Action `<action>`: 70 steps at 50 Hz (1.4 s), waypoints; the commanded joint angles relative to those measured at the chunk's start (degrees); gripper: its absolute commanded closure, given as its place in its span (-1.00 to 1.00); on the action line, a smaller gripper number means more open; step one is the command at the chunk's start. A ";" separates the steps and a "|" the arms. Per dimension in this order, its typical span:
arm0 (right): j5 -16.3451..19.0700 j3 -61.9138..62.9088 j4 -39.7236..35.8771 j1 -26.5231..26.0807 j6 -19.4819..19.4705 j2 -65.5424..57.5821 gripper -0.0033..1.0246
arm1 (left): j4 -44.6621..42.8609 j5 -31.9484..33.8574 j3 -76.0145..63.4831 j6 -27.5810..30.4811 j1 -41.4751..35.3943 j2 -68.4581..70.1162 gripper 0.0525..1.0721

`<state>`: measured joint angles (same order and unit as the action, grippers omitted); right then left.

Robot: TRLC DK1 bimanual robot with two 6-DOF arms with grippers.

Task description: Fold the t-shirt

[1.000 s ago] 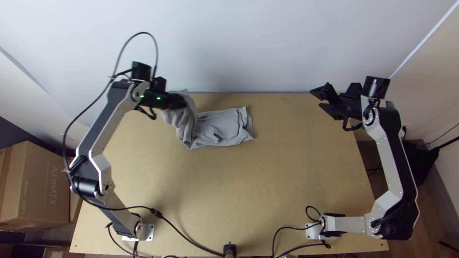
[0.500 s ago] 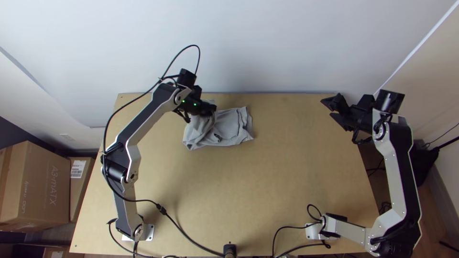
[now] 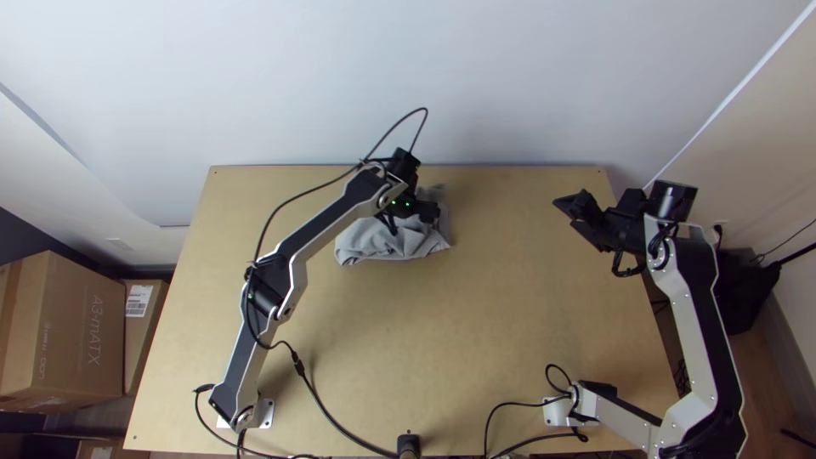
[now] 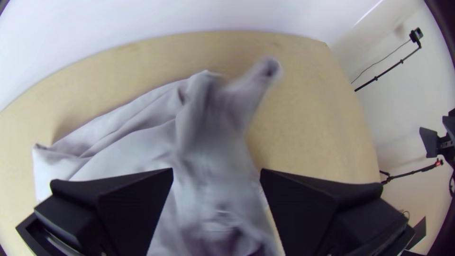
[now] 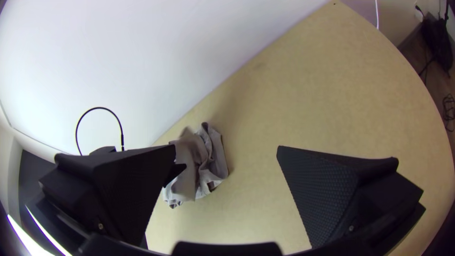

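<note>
Open left tool (image 3: pixel 435 213) has swept rightward over the t-shirt (image 3: pixel 374 243), table (image 3: pixel 510 297) stretching between it and open right tool (image 3: pixel 571 218).

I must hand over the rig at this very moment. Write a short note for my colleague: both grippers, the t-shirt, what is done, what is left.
Left gripper: open, over the shirt.
Right gripper: open, away from the shirt, on its right.
Grey cloth t-shirt: on the far part of the light wooden table, left of its middle.
Done: cloth gathered into a compact, layered bundle, still rumpled.
Left: probably straighten the layers, flatten them and finish the fold.
</note>
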<state>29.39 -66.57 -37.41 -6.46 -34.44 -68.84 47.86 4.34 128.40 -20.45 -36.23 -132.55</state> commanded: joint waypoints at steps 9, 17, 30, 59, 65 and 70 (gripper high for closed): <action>-0.73 4.43 3.83 5.76 0.33 0.02 -0.92 | -1.27 -3.37 2.38 -0.30 -0.77 1.33 -0.92; -0.91 4.51 7.96 10.50 0.51 -7.71 -0.92 | 2.42 -3.37 1.50 2.17 2.13 7.40 -0.92; -0.91 -2.34 11.30 17.18 0.60 -24.77 -0.92 | 9.98 -2.93 1.50 4.89 9.86 19.35 -0.92; -0.82 -20.09 12.54 24.74 1.56 -49.29 -0.92 | 16.04 -2.67 -2.89 5.07 26.12 34.29 -0.92; -0.73 -23.43 12.45 25.18 1.56 -53.15 -0.76 | 17.53 -2.67 -2.98 4.98 28.41 35.61 -0.92; -0.73 -25.81 12.45 25.36 1.56 -55.79 0.02 | 18.24 -2.67 -3.33 4.98 30.25 36.66 -0.92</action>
<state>28.77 -89.62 -25.26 18.37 -33.80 -121.54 65.08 1.43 125.82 -15.42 -7.66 -98.94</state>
